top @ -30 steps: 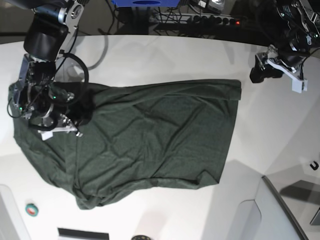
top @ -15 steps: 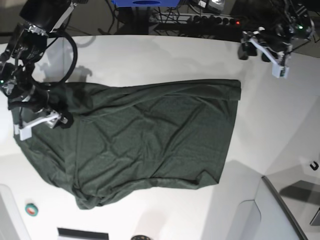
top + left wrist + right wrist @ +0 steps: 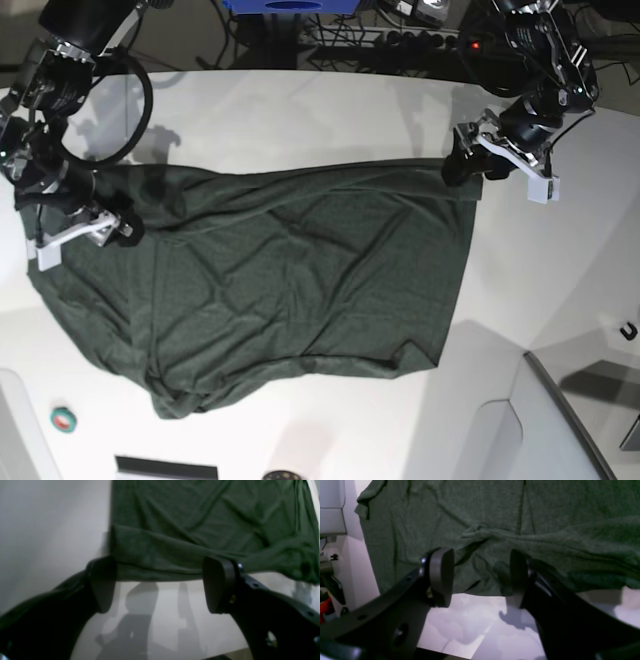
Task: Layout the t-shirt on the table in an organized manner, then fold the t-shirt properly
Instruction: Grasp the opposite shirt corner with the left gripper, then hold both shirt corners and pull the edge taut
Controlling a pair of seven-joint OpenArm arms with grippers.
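**Green shirt spread out, both end effectors open**

The large dark green knit t-shirt (image 3: 290,290) lies wrinkled across the middle of the glossy white tabletop (image 3: 330,110). The left end effector (image 3: 497,164) hovers open at its far right corner. The right end effector (image 3: 78,232) stands open, empty, over the shirt's left edge.

The base view looks straight down from high above; each wrist view peers closely past its own pincer, sharing the dark green knit t-shirt (image 3: 290,280).
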